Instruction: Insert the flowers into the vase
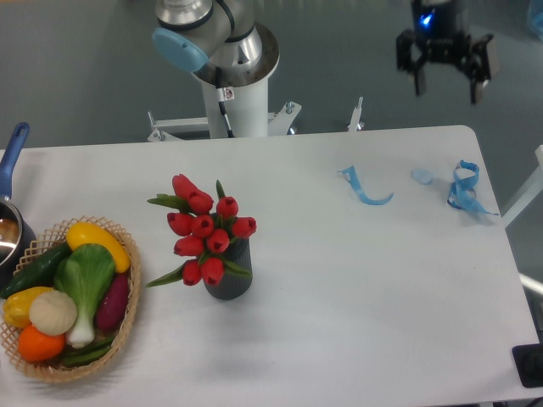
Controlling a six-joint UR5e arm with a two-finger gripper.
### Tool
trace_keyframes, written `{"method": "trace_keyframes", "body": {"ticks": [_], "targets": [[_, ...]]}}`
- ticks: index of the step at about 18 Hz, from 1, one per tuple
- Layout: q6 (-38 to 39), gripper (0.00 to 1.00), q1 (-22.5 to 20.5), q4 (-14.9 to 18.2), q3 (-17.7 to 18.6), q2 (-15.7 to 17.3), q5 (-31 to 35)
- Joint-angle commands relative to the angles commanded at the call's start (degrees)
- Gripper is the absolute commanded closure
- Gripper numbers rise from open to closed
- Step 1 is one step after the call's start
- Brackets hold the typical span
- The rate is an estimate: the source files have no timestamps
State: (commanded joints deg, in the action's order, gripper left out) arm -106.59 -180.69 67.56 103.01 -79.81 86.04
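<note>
A bunch of red tulip flowers (204, 227) with green leaves stands with its stems inside the small dark grey ribbed vase (229, 278), left of the table's middle. The blooms lean up and to the left over the vase's mouth. My gripper (446, 80) hangs high at the far right, above the table's back edge and well away from the vase. Its two dark fingers stand apart with nothing between them.
A wicker basket (127, 326) of toy vegetables sits at the front left. A blue-handled pot (10, 165) is at the left edge. Blue ribbon pieces (365, 191) (465, 191) lie at the back right. The arm's white base (237, 106) stands behind the table.
</note>
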Motion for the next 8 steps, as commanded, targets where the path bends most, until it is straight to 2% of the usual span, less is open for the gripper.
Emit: {"method": "trace_keyframes", "body": {"ticks": [2, 3, 4, 6, 8], "targets": [[-4.1, 0.0, -4.0, 7.8, -0.9, 1.8, 0.3], [-7.1, 0.0, -7.4, 11.2, -1.1, 2.5, 0.4], [-10.4, 0.0, -10.4, 13.9, -1.9, 2.6, 0.4], [-15.6, 0.0, -13.9, 18.5, -3.3, 2.6, 0.5], [-17.9, 0.0, -17.0, 21.4, -4.7, 2.7, 0.6]]}}
